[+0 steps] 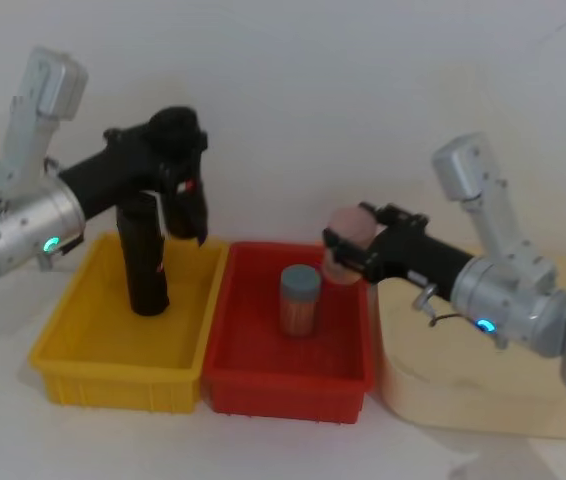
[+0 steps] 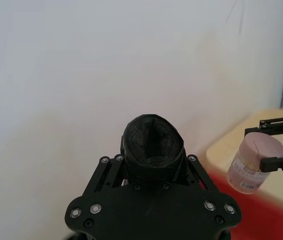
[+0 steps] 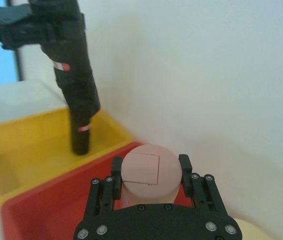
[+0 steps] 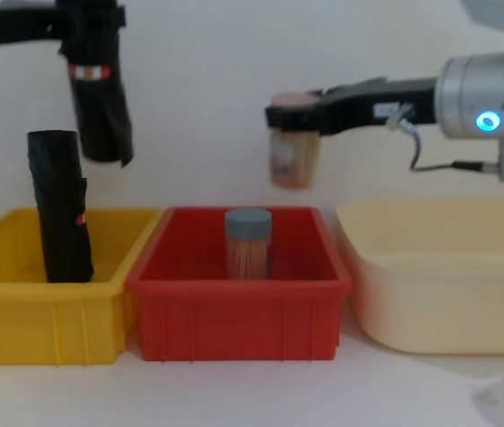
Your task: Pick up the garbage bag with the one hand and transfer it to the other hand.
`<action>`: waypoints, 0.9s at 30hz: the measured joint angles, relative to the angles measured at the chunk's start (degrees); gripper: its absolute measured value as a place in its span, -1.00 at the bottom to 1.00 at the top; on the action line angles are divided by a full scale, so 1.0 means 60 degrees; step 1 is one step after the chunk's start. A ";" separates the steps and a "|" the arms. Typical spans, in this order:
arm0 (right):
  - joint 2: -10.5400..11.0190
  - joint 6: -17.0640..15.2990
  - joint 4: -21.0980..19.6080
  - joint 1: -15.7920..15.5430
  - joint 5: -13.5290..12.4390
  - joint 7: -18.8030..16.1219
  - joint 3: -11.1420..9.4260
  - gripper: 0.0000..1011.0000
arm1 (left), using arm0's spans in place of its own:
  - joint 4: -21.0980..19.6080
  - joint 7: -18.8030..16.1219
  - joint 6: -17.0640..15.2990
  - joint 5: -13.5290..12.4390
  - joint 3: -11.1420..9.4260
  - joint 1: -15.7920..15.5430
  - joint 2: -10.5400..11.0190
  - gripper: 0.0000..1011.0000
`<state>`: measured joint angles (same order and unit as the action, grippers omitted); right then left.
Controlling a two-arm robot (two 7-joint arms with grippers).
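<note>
The garbage bag (image 1: 189, 205), a black crinkly roll with a red-and-white label band, hangs tilted above the yellow bin (image 1: 73, 375). My left gripper (image 1: 177, 138), on the green-lit wrist, is shut on its upper end. The chest view has the bag (image 4: 99, 98) high at the left, and the left wrist view looks down onto its top (image 2: 154, 147) between the fingers. A second black roll (image 1: 144, 260) stands upright inside the yellow bin. Over the red bin (image 1: 263, 390), my right gripper (image 1: 348, 250), on the blue-lit wrist, is shut on a pink-lidded jar (image 4: 291, 151).
A blue-lidded jar of sticks (image 1: 300, 297) stands in the middle of the red bin. A beige tub (image 4: 439, 294) sits to the right of the red bin, below the right arm. A white wall runs close behind the bins.
</note>
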<state>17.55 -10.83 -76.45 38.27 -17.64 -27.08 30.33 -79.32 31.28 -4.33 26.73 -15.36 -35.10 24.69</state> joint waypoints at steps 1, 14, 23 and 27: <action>0.0048 0.0009 -0.0105 -0.0023 0.0016 0.0048 -0.0076 0.29 | 0.0163 0.0141 0.0084 0.0049 -0.0062 -0.0256 -0.0102 -0.31; 0.0868 -0.0037 -0.1453 -0.0713 0.0232 0.1051 -0.1144 0.29 | 0.1901 0.1357 0.0788 0.0500 -0.0637 -0.2093 -0.1207 -0.31; 0.1461 -0.0363 -0.2251 -0.1619 0.0263 0.1830 -0.2098 0.29 | 0.3487 0.2299 0.1325 0.0854 -0.1058 -0.3180 -0.2210 -0.31; 0.1661 -0.0528 -0.2418 -0.2015 0.0223 0.2047 -0.2472 0.29 | 0.4475 0.2762 0.1612 0.1006 -0.1243 -0.3700 -0.2766 -0.31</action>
<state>27.52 -14.01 -90.96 26.17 -16.31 -14.79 15.50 -52.47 47.85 5.34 32.77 -22.82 -57.30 8.09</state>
